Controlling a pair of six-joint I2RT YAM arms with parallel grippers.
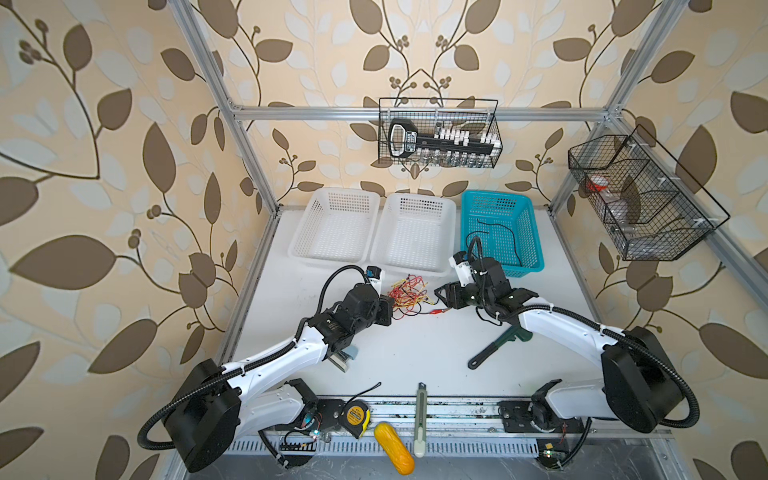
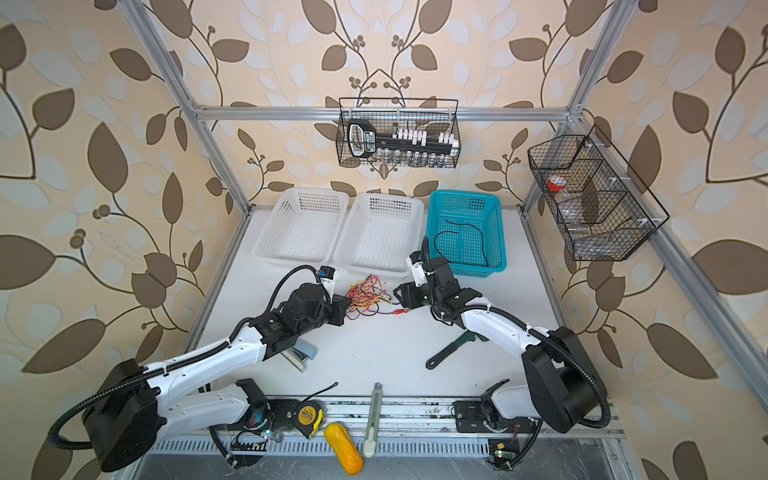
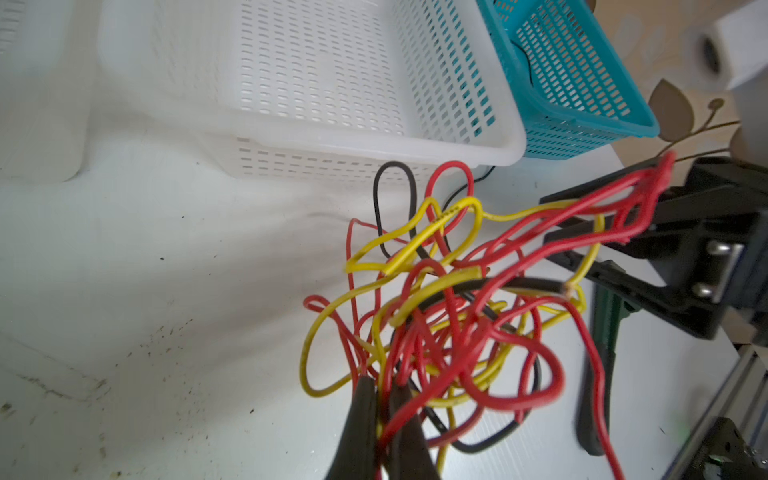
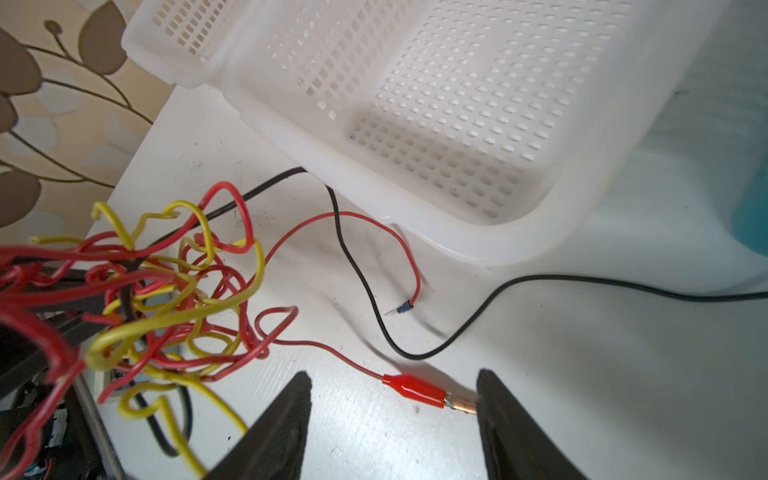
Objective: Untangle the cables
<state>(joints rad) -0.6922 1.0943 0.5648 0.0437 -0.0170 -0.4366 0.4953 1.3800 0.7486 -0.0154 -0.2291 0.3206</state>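
Starting at front edge: tape measure (image 1: 356,415) and knife (image 1: 420,415), well clear of the work. Mid table (image 1: 415,353): left end effector (image 3: 380,390) clamped tight on the cables (image 1: 409,293), a red/yellow/blk tangle btwn both arms. Right end effector (image 4: 395,373) has its jaws wide apart, gripping nothing; red clip (image 4: 415,388) lies flat btwn its fingers, metal tip touching one. Behind tangle: white basket (image 1: 409,266). Farther right, one black cable (image 1: 512,239) inside teal basket (image 1: 525,268).
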